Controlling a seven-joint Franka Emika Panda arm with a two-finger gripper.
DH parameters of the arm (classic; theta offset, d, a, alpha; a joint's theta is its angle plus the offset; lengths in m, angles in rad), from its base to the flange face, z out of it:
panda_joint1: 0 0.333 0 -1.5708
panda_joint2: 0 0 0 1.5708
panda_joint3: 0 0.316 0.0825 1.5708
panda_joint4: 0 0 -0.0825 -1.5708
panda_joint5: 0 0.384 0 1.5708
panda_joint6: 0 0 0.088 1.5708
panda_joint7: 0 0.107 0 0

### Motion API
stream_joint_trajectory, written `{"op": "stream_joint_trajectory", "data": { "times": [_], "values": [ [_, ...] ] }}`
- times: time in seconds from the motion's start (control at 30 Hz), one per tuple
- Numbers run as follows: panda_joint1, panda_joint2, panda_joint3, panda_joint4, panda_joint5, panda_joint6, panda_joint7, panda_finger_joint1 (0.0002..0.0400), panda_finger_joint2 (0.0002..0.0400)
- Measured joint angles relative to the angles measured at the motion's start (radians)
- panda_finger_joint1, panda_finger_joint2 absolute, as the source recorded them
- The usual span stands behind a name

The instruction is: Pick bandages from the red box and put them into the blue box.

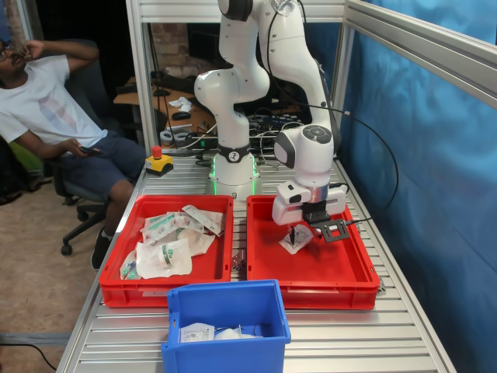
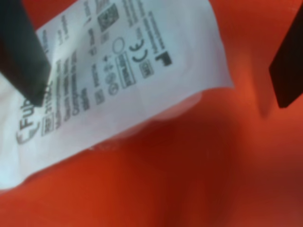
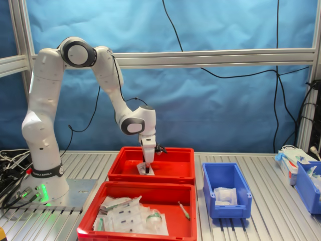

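One white bandage [image 1: 295,239] lies in the red box [image 1: 326,295] at the first exterior view's right. My gripper [image 1: 300,231] is open and low over it. In the wrist view the bandage [image 2: 118,85] shows grey print on the red floor. One dark finger [image 2: 23,56] overlaps its edge and the other finger [image 2: 289,71] stands beside it over bare red. My gripper [image 3: 147,164] also shows in the second exterior view, over the bandage [image 3: 146,170] in the farther red box [image 3: 150,177]. The blue box [image 1: 225,353] holds white packets [image 1: 198,332].
A second red tray [image 1: 163,295] holds several larger packets with green print [image 1: 167,241]. The blue box [image 3: 225,208] stands at the second exterior view's right of the trays. More blue bins [image 3: 307,183] stand farther right. A person [image 1: 54,101] sits beside the table, and a red stop button [image 1: 158,161] is near the arm's base.
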Motion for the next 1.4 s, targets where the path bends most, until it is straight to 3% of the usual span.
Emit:
{"op": "stream_joint_trajectory", "data": {
  "times": [0.37,0.4,0.53,0.57,0.67,0.7,0.83,0.87,0.97,1.0,1.13,1.17,1.27,1.3,1.4],
  "values": [
    [0.0,0.005,0.0,0.01,0.0,0.0,0.0,0.04,0.04],
    [0.0,0.005,0.0,0.01,0.0,0.0,0.0,0.0348,0.0348],
    [0.0,0.006,0.0,0.01,0.0,0.0,0.0,0.0348,0.0348],
    [0.0,0.006,0.0,0.011,0.0,0.0,0.0,0.0298,0.0298],
    [0.0,0.006,0.0,0.011,0.0,0.0,0.0,0.0298,0.0298],
    [0.0,0.006,0.0,0.012,0.0,0.0,0.0,0.0248,0.0248],
    [0.0,0.006,0.0,0.014,0.0,0.0,0.0,0.0248,0.0248],
    [0.0,0.006,0.0,0.014,0.0,0.0,0.0,0.0198,0.0198],
    [0.0,0.006,0.0,0.015,0.0,0.0,0.0,0.0198,0.0198],
    [0.0,0.006,0.0,0.015,0.0,0.0,0.0,0.0148,0.0148],
    [0.0,0.006,0.0,0.015,0.0,0.0,0.0,0.0148,0.0148],
    [0.0,0.006,0.0,0.015,0.0,0.0,0.0,0.0099,0.0099],
    [0.0,0.006,0.0,0.015,0.0,0.0,0.0,0.0099,0.0099],
    [0.0,0.006,0.0,0.015,0.0,0.0,0.0,0.0053,0.0053],
    [0.0,0.006,0.0,0.015,0.0,0.0,0.0,0.0053,0.0053]
  ]
}}
